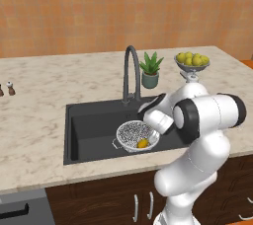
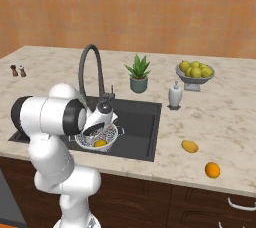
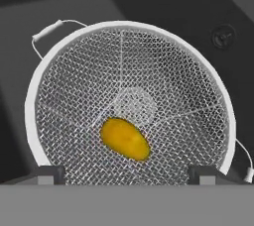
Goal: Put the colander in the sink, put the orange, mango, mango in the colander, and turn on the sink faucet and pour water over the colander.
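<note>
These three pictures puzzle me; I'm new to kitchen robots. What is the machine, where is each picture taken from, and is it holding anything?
It's a white robot arm in a simulated kitchen. Two pictures look over it from behind, left and right; the third looks down from its hand. The gripper is open above the colander, which sits in the black sink with one mango inside. It holds nothing. On the counter lie another mango and an orange. The faucet stands behind the sink.

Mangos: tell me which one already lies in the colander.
The mango on the colander mesh in the sink; the other mango lies on the counter beside the orange.
</note>
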